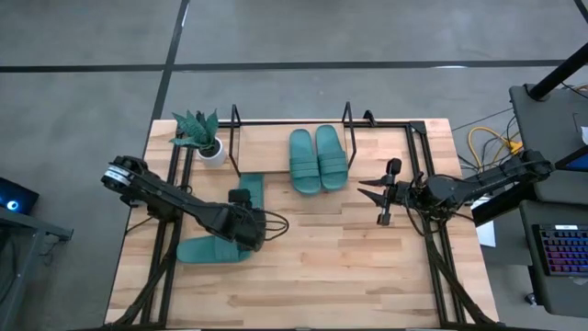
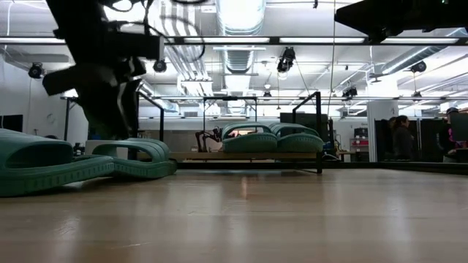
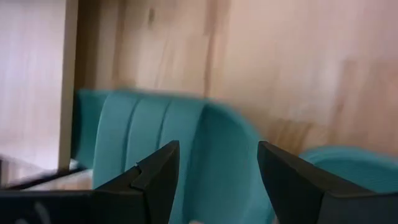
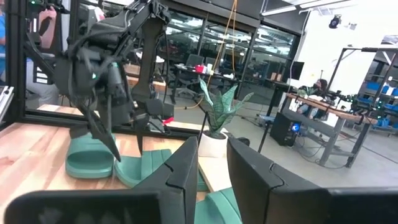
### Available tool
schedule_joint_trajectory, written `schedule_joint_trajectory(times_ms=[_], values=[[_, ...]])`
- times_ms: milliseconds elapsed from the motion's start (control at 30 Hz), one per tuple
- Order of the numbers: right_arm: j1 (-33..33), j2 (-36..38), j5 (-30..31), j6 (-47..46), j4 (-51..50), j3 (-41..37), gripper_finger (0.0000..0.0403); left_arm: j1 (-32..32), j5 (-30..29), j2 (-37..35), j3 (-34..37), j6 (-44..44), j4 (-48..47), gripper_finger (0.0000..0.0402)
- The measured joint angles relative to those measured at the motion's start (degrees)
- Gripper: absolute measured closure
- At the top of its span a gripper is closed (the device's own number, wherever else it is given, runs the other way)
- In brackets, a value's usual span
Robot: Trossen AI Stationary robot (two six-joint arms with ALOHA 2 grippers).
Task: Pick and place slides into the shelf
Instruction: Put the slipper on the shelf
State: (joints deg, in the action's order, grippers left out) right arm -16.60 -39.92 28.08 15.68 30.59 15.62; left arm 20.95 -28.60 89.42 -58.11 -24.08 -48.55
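Observation:
Two teal slides [image 1: 318, 159] lie side by side, soles down, on the shelf [image 1: 266, 152], a light board in a black wire frame at the table's far side. A third slide [image 1: 250, 188] lies on the table just in front of the shelf board. The fourth slide [image 1: 207, 250] rests nearer the left edge. My left gripper [image 1: 246, 213] hangs open over the third slide [image 3: 155, 143], fingers pointing down toward it. My right gripper [image 1: 378, 202] hovers open right of the shelf, touching nothing. My left gripper [image 3: 217, 163] comes from above with both fingers over the third slide, which lies flat on the table [image 2: 139, 157]. I cannot tell whether the fingers touch it.
A small potted plant [image 1: 202, 138] stands at the shelf's left end. The shelf's black wire uprights [image 1: 235, 138] rise on both sides of its board. Bare tabletop [image 1: 322, 267] stretches across the near half. People and desks show in the room beyond.

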Motion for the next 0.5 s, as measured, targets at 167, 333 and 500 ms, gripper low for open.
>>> schedule_joint_trajectory(times_ms=[167,333,500], values=[[0.0,0.0,0.0,0.0,-0.1,0.0,0.0319,0.1,-1.8,1.8,0.0,-2.6,-2.0,0.0201],[0.0,0.0,0.0,0.0,-0.1,0.0,0.0314,0.2,-4.0,5.6,-0.1,-2.6,-4.0,0.0201],[0.0,0.0,0.0,0.0,-0.1,0.0,0.0318,0.3,-6.4,9.7,-0.9,-2.8,-5.7,0.0201]])
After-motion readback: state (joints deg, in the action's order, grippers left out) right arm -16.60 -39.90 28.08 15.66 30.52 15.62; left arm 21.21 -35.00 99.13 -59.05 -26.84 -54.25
